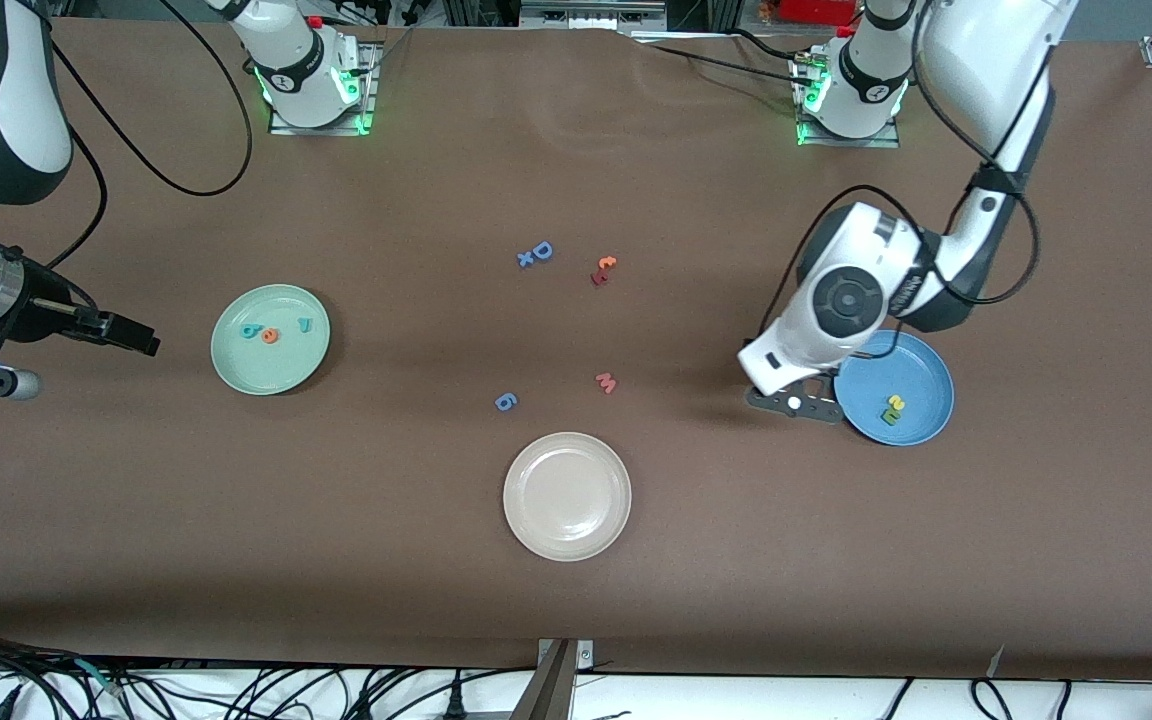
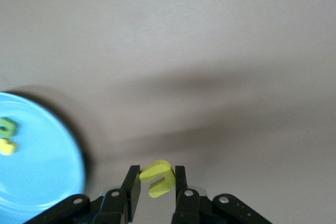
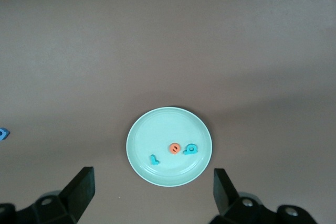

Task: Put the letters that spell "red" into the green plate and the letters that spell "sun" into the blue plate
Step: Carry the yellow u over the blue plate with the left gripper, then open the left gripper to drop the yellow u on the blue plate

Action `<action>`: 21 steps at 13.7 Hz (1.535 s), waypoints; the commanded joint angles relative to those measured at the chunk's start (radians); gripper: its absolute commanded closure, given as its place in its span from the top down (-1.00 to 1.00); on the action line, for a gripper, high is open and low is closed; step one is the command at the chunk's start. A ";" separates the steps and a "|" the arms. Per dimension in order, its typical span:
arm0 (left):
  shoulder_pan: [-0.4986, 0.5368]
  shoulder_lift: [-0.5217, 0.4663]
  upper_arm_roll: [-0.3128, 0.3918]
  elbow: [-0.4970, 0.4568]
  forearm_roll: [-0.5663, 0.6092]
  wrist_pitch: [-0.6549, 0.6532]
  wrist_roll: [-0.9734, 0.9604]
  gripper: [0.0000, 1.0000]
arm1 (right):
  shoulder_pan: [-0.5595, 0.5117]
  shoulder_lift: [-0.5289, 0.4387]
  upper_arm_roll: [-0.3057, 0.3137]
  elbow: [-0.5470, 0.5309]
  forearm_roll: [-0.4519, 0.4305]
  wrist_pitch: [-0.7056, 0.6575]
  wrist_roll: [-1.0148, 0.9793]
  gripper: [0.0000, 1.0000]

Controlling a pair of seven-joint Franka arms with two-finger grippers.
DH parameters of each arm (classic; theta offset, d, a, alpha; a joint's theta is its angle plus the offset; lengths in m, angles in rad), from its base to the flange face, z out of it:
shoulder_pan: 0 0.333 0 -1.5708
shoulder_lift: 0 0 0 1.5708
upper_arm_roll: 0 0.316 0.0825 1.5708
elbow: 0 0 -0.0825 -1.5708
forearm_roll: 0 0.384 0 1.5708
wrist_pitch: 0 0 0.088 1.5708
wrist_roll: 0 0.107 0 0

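Observation:
The green plate [image 1: 271,375] lies toward the right arm's end and holds the teal "d" [image 1: 250,331], orange "e" [image 1: 270,336] and teal "r" [image 1: 304,325]. My right gripper [image 1: 141,340] hangs open beside it; in the right wrist view its fingers [image 3: 84,182] frame the green plate [image 3: 152,129] from high up. The blue plate [image 1: 921,370] holds the yellow "s" [image 1: 896,403] and green "n" [image 1: 889,415]. My left gripper [image 2: 156,174] is shut on the yellow "u" [image 2: 157,179], over bare table just beside the blue plate [image 2: 42,182].
A cream plate [image 1: 567,540] lies nearest the front camera at mid-table. Loose letters lie around the middle: a blue "D" [image 1: 541,250] with a small blue piece [image 1: 526,260], orange and red pieces [image 1: 604,268], a pink "m" [image 1: 606,382] and a blue "6" [image 1: 505,401].

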 commanded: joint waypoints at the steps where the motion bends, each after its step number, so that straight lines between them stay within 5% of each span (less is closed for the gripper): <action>1: 0.086 -0.036 -0.013 -0.004 0.032 -0.044 0.134 -0.79 | -0.015 -0.006 0.016 -0.002 0.004 0.000 -0.021 1.00; 9: 0.283 -0.001 -0.012 -0.004 0.029 -0.063 0.388 -0.77 | -0.012 -0.011 0.018 -0.003 0.001 -0.005 -0.015 1.00; 17: 0.309 0.065 -0.010 -0.001 0.035 -0.003 0.405 -0.69 | -0.009 -0.014 0.021 -0.008 0.000 -0.011 -0.015 1.00; 18: 0.309 0.067 -0.010 -0.001 0.035 -0.003 0.405 -0.39 | -0.009 -0.014 0.021 -0.008 0.000 -0.009 -0.015 1.00; 19: 0.309 0.071 -0.010 -0.001 0.032 -0.003 0.394 0.75 | -0.009 -0.014 0.021 -0.008 0.001 -0.009 -0.013 1.00; 20: 0.312 0.073 -0.010 0.000 0.032 -0.003 0.395 1.00 | -0.009 -0.012 0.021 -0.008 0.000 -0.011 -0.013 1.00; 21: 0.312 0.071 -0.010 0.000 0.030 -0.003 0.392 1.00 | -0.009 -0.014 0.021 -0.013 0.000 -0.011 -0.015 1.00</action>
